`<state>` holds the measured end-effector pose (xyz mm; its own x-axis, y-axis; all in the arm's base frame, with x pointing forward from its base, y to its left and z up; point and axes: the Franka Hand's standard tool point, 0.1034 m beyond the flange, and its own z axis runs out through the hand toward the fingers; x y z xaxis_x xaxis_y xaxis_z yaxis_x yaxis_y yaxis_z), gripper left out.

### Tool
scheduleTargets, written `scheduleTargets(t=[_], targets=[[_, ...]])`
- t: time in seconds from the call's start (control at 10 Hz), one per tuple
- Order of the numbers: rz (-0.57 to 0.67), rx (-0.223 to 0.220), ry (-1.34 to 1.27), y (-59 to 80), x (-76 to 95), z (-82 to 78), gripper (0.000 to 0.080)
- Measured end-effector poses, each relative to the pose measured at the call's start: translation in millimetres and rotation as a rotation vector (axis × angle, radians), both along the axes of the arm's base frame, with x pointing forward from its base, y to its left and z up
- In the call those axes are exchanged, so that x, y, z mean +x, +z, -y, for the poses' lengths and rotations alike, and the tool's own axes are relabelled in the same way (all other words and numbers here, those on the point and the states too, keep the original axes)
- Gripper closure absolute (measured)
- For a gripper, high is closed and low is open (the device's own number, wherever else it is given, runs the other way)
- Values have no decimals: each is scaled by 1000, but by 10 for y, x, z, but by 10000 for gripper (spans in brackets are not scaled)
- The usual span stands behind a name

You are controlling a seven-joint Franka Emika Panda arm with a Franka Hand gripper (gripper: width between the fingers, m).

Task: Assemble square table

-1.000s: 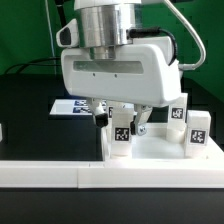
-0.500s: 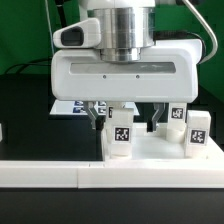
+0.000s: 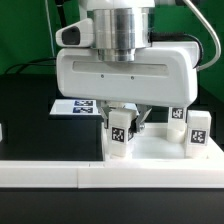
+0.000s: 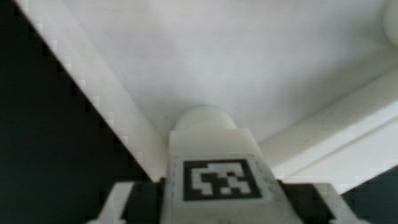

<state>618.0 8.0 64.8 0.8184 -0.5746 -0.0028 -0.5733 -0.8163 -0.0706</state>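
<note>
1. The step in hand looks like screwing in one leg of the square table. In the exterior view the gripper sits low in the centre of the frame, its fingers drawn in against the tagged leg, apparently clamped on it.
2. The leg stands on the square tabletop, which fills the lower right of that frame. Two more legs wait at the right edge.
3. My guess is the next move calls for a twist of the gripper, screwing the leg into its corner of the tabletop.
4. The wrist view shows the held leg end-on at the bottom centre, tag facing the lens, with the pads on either side and the tabletop's raised rim running past.
5. Only the exterior view shows the spare legs and the marker board at centre left.
</note>
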Motion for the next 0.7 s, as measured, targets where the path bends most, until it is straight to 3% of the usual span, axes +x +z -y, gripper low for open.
scheduleTargets(t=[0.4, 0.5, 0.6, 0.7], targets=[[-30, 19, -466, 12, 28, -3, 511], [-40, 52, -640, 8, 31, 5, 511], [-53, 119, -850, 4, 43, 40, 509], [-67, 148, -966, 2, 42, 33, 509]])
